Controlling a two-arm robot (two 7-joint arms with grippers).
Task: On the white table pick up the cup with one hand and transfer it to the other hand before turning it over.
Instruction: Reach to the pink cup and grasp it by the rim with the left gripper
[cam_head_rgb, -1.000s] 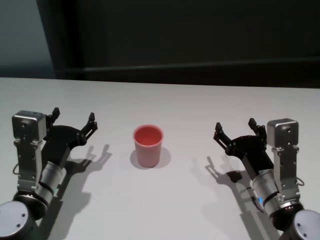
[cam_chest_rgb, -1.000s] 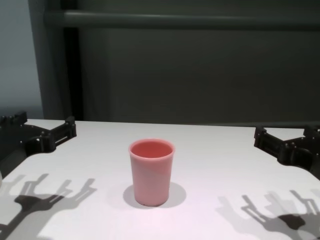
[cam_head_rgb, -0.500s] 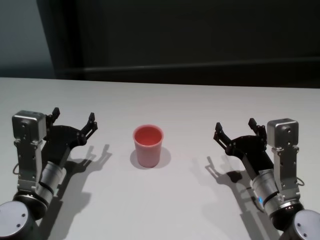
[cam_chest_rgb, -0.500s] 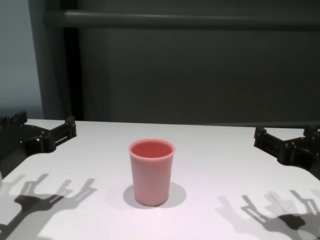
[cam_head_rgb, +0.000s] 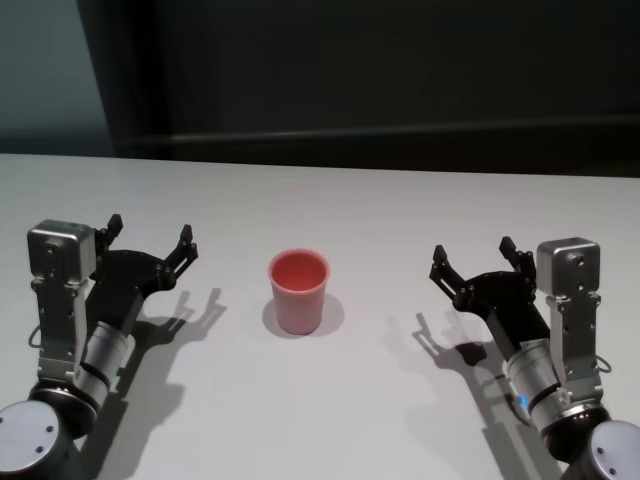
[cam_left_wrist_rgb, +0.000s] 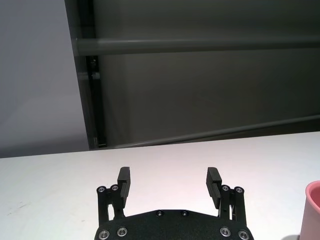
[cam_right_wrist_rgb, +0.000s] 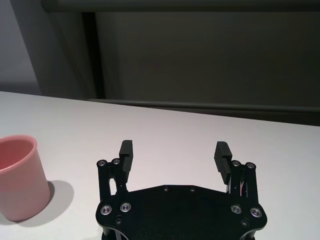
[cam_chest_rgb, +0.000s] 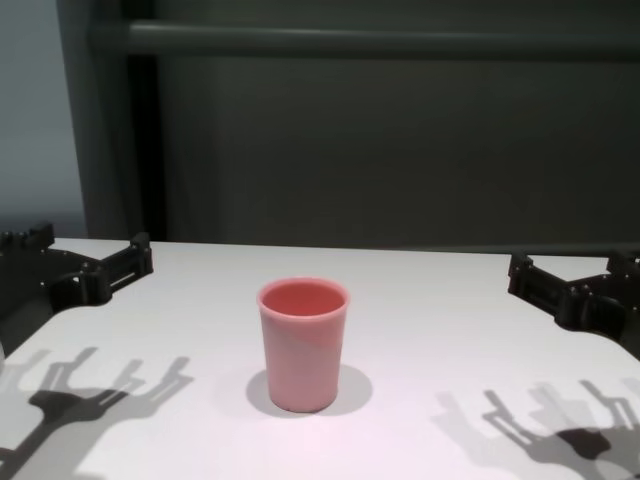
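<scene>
One pink cup (cam_head_rgb: 298, 291) stands mid-frame on one white counter (cam_head_rgb: 330, 210); two end effectors, left (cam_head_rgb: 148, 242) and right (cam_head_rgb: 472, 260), flank it.

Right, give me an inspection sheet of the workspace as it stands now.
Surface: white table, plain, with claw shadows on both sides.
Job's things: pink cup stands upright, mouth up, mid-table, between the two claws and touched by neither.
Clutter: nothing seen.
Grippers: left claw open, empty, above the table on the cup's left; right claw open, empty, on the cup's right. Both point toward the far edge.
Cables: a thin loop beside the left wrist and another beside the right.
Surroundings: dark wall panel with a horizontal bar behind the table; lighter wall at far left.
</scene>
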